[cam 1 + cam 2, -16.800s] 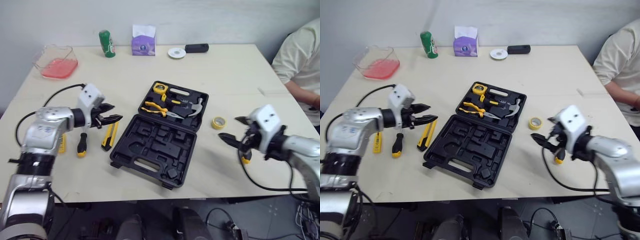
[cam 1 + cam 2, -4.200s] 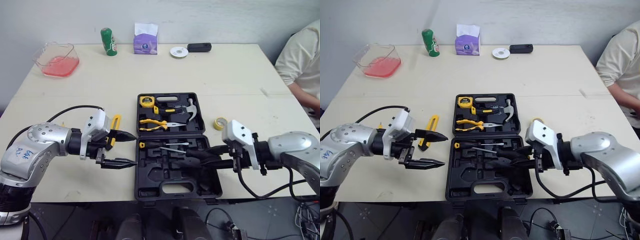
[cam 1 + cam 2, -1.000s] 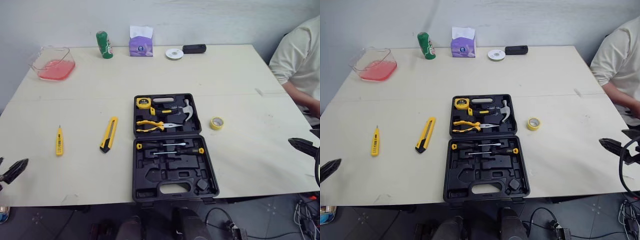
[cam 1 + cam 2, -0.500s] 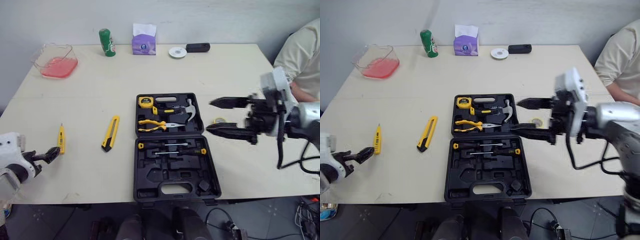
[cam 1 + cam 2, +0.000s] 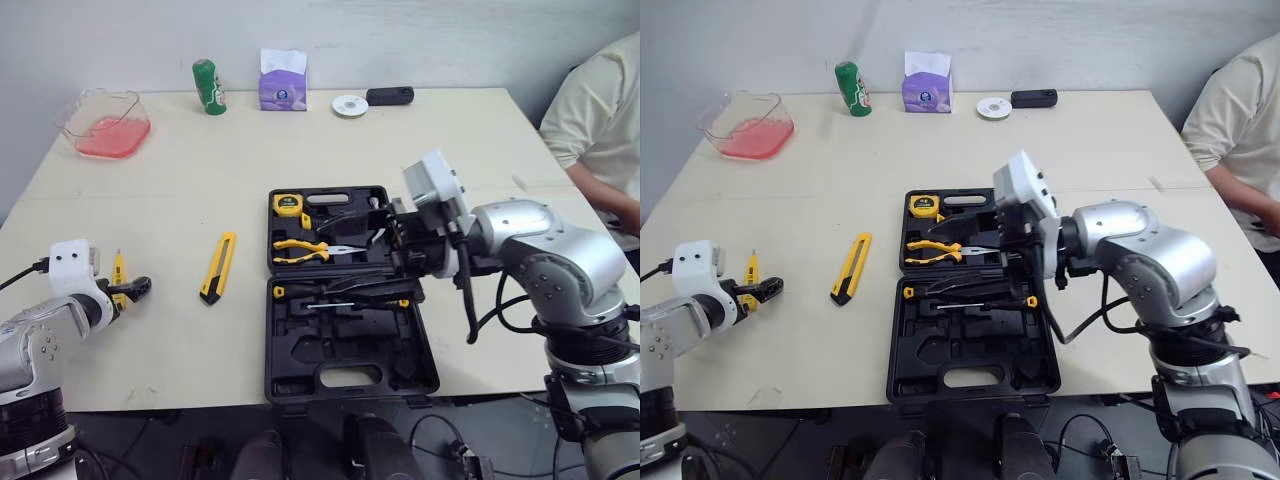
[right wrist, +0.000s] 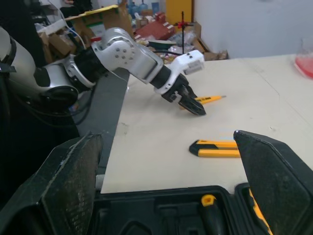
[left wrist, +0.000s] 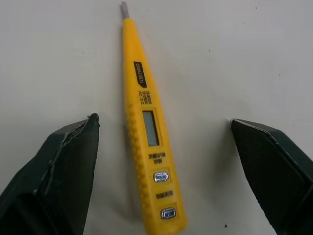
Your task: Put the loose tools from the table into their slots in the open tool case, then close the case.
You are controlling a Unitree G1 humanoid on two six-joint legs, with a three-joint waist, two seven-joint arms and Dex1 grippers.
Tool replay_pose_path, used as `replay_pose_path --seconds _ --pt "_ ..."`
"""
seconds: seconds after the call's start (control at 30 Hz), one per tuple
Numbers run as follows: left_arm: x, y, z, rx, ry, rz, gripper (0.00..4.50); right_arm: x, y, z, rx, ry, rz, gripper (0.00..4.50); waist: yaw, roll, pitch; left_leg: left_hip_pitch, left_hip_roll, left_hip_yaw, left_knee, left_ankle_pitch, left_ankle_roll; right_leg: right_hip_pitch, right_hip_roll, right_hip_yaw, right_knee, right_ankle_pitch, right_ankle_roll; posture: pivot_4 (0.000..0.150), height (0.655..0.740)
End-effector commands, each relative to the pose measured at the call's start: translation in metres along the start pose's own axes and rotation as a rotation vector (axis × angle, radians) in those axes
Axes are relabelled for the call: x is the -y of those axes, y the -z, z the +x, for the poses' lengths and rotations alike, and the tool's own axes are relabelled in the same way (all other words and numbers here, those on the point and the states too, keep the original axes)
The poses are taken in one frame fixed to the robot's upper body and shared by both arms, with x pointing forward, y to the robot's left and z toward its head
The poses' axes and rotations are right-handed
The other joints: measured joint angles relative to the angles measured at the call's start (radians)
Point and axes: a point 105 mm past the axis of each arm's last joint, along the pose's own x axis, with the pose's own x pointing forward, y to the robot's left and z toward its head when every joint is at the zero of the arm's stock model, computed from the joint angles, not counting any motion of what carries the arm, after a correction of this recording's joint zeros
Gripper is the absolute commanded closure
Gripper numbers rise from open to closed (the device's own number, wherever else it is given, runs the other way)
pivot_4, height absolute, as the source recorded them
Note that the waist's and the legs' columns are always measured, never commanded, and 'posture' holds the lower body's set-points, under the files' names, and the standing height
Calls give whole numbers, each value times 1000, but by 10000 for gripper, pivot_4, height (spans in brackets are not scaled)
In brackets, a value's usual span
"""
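Observation:
The black tool case (image 5: 345, 372) lies open mid-table, holding a tape measure (image 5: 290, 204), pliers (image 5: 303, 246) and screwdrivers (image 5: 340, 291). My right gripper (image 5: 342, 252) hovers open over the case's hinge line, fingers pointing left, empty. A yellow tester pen (image 7: 149, 142) lies on the table at the left, between the spread fingers of my open left gripper (image 7: 164, 122), which sits low over it. A yellow utility knife (image 5: 218, 268) lies loose between the pen and the case. The right wrist view shows the left gripper (image 6: 190, 102) by the pen (image 6: 209, 100).
Along the far edge stand a pink container (image 5: 101, 124), a green can (image 5: 207, 87), a purple tissue box (image 5: 281, 83), a white disc (image 5: 347, 105) and a black device (image 5: 390, 96). A person (image 5: 600, 120) sits at the right side of the table.
Both arms have come in from the sides. The left gripper has reached the tester pen and straddles it. The right gripper has swung left from beside the case to over it.

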Motion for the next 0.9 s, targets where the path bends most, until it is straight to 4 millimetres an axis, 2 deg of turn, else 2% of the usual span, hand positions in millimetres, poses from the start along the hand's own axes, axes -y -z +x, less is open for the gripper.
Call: replay_pose_path --seconds 0.03,0.13,0.23,0.3,0.43,0.5,0.53,0.63,0.67,0.77,0.83,0.9 --pt "-2 30 7 -128 -38 -4 5350 0 -8 -1 10 9 -50 0 0 1 -1 0 0 0 0 0 0 0 0 0 0 0 0 1500 7400" --pt "-7 35 7 -135 -54 -47 18011 3 -7 -6 -4 34 -54 0 0 3 -2 1 0 0 0 0 0 0 0 0 0 0 0 1500 7400" --pt "-13 32 5 -125 -72 -40 32481 5 -8 -10 -5 45 -53 0 -1 3 -2 1 0 1 0 0 0 0 0 1 0 0 0 1500 7400" --pt "-18 29 2 -120 -85 -37 40130 7 -8 -11 -11 51 -55 0 -2 3 -2 1 0 1 -1 0 0 0 0 1 0 0 0 1500 7400" --pt "-28 14 -9 -85 -63 13 40235 9 -6 -15 -26 61 -55 0 -11 3 -2 1 1 2 -1 0 0 -1 1 1 1 0 0 1500 7400" --pt "-25 1 -14 -44 -11 43 40235 8 -6 -17 -31 66 -53 0 -16 3 -2 1 1 2 -2 0 -1 -1 1 1 0 -1 -1 1500 7400" --pt "-17 -7 -18 -23 59 81 40236 8 -5 -19 -36 72 -50 0 -16 3 -1 1 1 2 -2 0 -1 -2 1 1 0 -1 -1 1500 7400" --pt "27 -29 -38 49 347 246 40236 8 -1 -26 -58 98 -39 0 -9 0 0 -1 1 1 -2 0 -1 -2 0 -1 -2 -1 -1 1500 7400" --pt "38 -32 -44 55 416 286 40236 8 0 -28 -64 103 -36 0 -4 0 0 -1 1 1 -2 0 -1 -2 -1 -1 -2 -1 -1 1500 7400" --pt "90 -39 -76 45 724 449 40236 0 8 -37 -95 128 -11 0 3 0 0 -3 0 -1 -2 -1 0 -2 -2 -2 -5 -1 -1 1500 7400" --pt "131 -35 -94 -11 944 577 40236 -7 19 -49 -133 174 21 0 22 0 0 -4 -1 -2 -2 -1 1 -2 -4 -3 -5 -1 -1 1500 7400" --pt "153 -27 -105 -77 1084 678 40236 -12 26 -58 -156 215 46 0 22 1 1 -6 -1 -4 -2 -2 1 -1 -4 -5 -8 -1 -1 1500 7400"
